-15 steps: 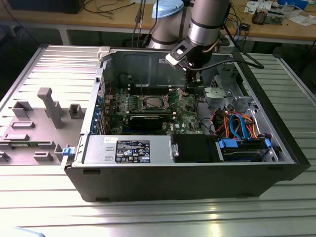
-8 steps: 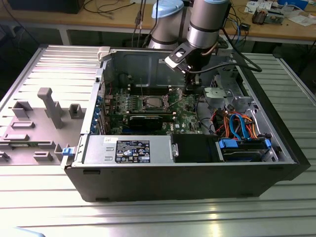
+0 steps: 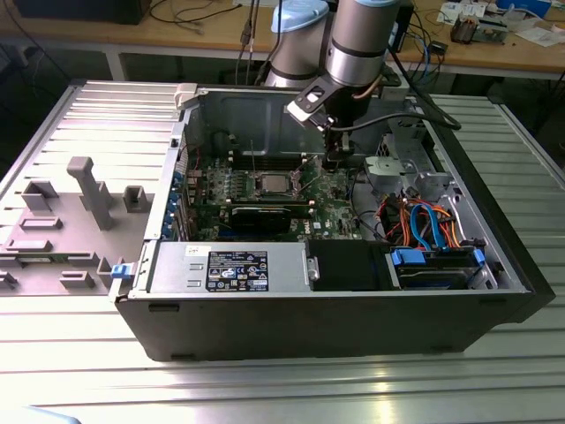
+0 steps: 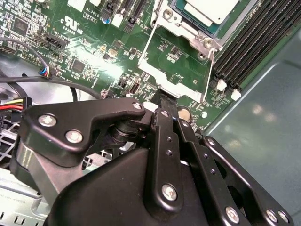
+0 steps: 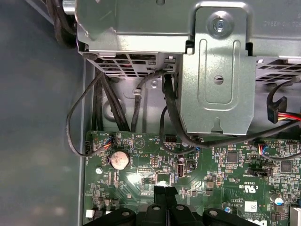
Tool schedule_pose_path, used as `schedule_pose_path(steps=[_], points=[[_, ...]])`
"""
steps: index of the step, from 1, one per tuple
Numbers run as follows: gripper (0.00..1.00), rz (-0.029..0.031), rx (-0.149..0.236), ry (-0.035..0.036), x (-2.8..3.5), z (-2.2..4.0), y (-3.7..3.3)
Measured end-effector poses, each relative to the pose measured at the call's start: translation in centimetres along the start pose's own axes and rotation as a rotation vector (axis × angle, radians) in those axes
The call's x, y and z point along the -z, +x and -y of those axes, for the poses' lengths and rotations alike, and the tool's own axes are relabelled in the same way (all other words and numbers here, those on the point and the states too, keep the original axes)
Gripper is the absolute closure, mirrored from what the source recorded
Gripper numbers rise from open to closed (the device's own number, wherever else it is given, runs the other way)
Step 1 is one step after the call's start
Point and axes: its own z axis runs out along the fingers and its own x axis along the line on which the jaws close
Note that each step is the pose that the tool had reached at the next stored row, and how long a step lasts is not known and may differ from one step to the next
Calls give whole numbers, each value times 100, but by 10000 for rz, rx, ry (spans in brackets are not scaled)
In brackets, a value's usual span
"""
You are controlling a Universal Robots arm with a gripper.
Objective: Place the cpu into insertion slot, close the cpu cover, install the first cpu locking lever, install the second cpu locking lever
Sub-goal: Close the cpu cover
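Cpu, silver-grey square chip (image 4: 207,9), seated in silvery-rimmed insertion slot (image 4: 197,35); windowed metal cpu cover (image 4: 174,87) open, levers undone; black claw (image 3: 334,162) closed tight, hold unclear, at slot's three o'clock in the exterior view.

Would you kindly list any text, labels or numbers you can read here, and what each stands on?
Black label on the silver power supply box: print too small to read.
White lettering on the green circuit board, second wrist view: too small to read reliably.
White board markings, first wrist view: likewise unreadable.
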Motion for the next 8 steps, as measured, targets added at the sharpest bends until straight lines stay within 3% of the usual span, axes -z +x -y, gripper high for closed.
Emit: schedule_pose_path(steps=[8], points=[[89,-1,-1,-1,-3,16,1]])
